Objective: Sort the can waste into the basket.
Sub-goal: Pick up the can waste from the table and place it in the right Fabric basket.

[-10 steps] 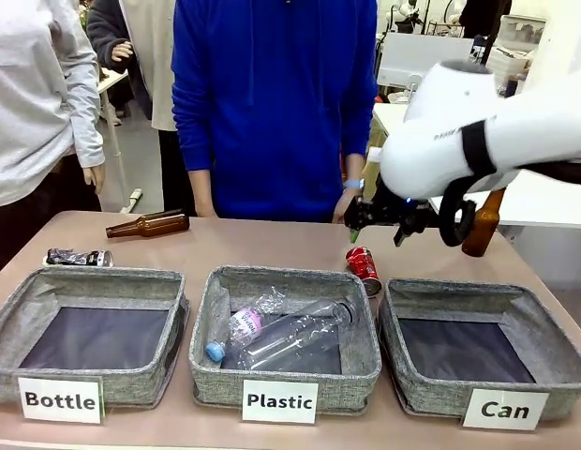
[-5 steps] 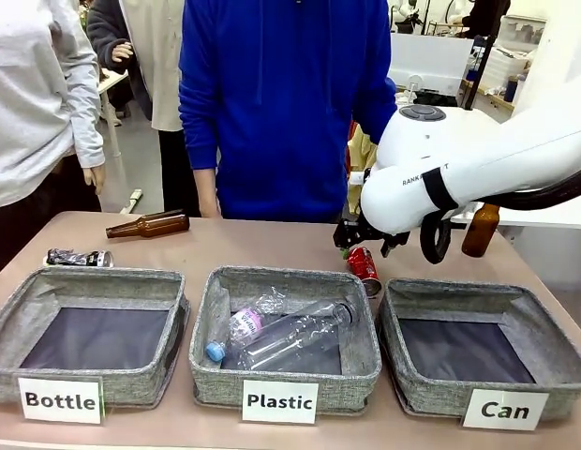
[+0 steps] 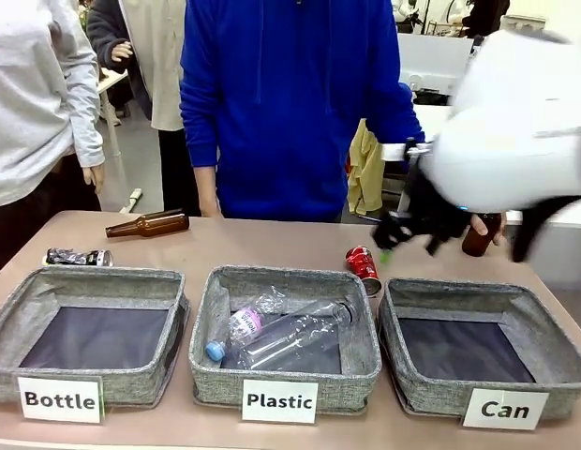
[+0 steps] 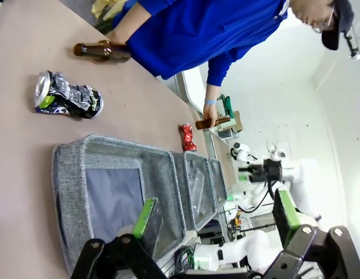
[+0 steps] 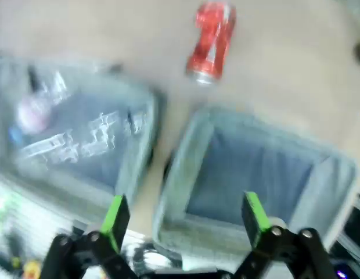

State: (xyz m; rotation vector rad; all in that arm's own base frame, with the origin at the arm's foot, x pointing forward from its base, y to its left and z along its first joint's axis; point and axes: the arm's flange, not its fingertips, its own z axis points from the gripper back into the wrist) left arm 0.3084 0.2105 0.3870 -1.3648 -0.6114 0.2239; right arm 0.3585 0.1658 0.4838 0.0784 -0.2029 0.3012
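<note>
The red can [image 3: 363,267] lies on the table just behind the gap between the middle bin and the basket [image 3: 431,398] labelled "Can". The black can [image 3: 78,257] lies at the far left, behind the "Bottle" bin. My right gripper [image 3: 395,234] hangs blurred above the basket's back left corner, to the right of the red can. In the right wrist view it is open [image 5: 186,214] and holds nothing, with the basket [image 5: 175,174] below and the red can [image 5: 210,40] beyond. My left gripper [image 4: 215,200] is open, near the "Bottle" bin, with the black can [image 4: 67,96] and red can [image 4: 187,136] farther off.
The "Plastic" bin [image 3: 204,370] holds clear plastic bottles [image 3: 290,333]. The "Bottle" bin [image 3: 9,375] stands at the left. A brown bottle [image 3: 148,224] lies at the back left. A person in blue stands across the table, one hand [image 3: 489,225] at an upright brown bottle [image 3: 478,239].
My right arm has swung right, from above the red can to over the basket's back left corner. The cans have not moved. The person's hand now shows at the upright brown bottle.
</note>
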